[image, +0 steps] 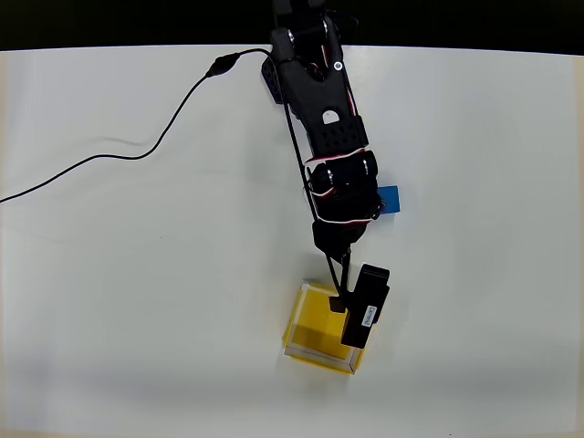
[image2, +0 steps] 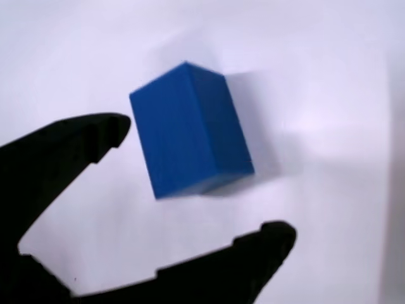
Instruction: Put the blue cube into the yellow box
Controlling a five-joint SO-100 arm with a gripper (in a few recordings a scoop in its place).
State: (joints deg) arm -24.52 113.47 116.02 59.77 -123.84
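Gripper [image2: 205, 183] wide open above and short of the blue cube [image2: 190, 130], not touching; yellow box [image: 310, 328] well apart on the white table [image: 137, 301].

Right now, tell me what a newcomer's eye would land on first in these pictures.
In the wrist view, the blue cube dominates, sitting on the white table just beyond the open end effector, whose black fingers reach towards it without touching. In the overhead view, the yellow box stands out near the bottom centre, partly covered by the black arm that stretches down from the top edge.
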